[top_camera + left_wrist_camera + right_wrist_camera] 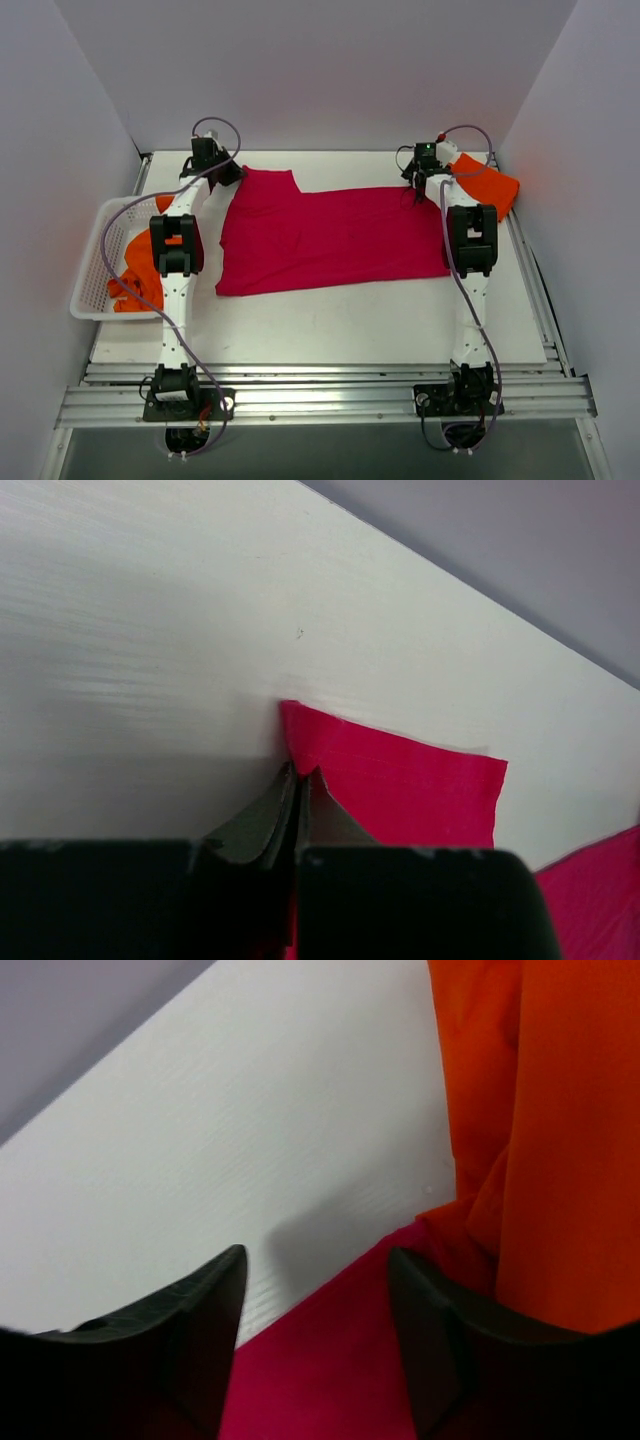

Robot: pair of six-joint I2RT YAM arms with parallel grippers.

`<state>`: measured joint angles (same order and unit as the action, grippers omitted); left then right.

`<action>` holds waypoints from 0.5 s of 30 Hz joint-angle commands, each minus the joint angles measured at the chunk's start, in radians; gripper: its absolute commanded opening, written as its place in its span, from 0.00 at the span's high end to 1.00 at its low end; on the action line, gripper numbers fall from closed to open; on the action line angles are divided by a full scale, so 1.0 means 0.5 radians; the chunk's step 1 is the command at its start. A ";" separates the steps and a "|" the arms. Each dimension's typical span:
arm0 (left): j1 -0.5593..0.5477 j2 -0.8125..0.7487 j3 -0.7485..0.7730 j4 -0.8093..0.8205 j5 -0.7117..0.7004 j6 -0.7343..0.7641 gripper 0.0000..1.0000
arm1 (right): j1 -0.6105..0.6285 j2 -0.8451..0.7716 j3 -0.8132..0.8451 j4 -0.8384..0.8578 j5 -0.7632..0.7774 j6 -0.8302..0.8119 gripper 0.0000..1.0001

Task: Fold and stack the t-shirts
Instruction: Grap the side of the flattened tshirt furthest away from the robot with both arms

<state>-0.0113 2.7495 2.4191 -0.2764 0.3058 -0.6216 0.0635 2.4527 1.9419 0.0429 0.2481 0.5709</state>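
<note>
The crimson t-shirt (320, 240) lies spread across the middle of the white table. My left gripper (226, 172) is at its far left corner, shut on that corner of the cloth (400, 780); the jaws pinch its edge (300, 772). My right gripper (416, 187) is at the shirt's far right edge, open, with crimson cloth (330, 1360) between the fingers. A folded orange t-shirt (488, 186) lies just right of it and fills the right of the right wrist view (540, 1130). More orange shirts (140, 275) sit in the basket.
A white mesh basket (90, 270) stands at the table's left edge beside the left arm. Grey walls close in the back and both sides. Bare white table (340, 320) lies in front of the crimson shirt.
</note>
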 commanded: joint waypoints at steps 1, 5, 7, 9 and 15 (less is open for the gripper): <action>0.013 -0.038 -0.064 -0.110 -0.016 0.013 0.98 | -0.029 0.162 0.166 -0.220 -0.054 -0.028 0.52; 0.013 -0.059 -0.116 -0.067 -0.007 -0.005 0.98 | -0.029 0.288 0.368 -0.383 -0.048 -0.089 0.62; 0.074 -0.075 -0.141 -0.040 -0.004 -0.018 0.98 | -0.026 0.337 0.472 -0.466 -0.070 -0.126 0.63; 0.075 -0.081 -0.160 -0.033 -0.001 -0.021 0.98 | -0.017 0.396 0.534 -0.524 -0.085 -0.163 0.60; 0.078 -0.084 -0.166 -0.021 -0.001 -0.027 0.98 | -0.001 0.433 0.635 -0.678 -0.094 -0.218 0.64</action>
<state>0.0097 2.7266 2.3631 -0.2379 0.3298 -0.6506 0.0547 2.6186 2.2482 -0.1429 0.2256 0.4946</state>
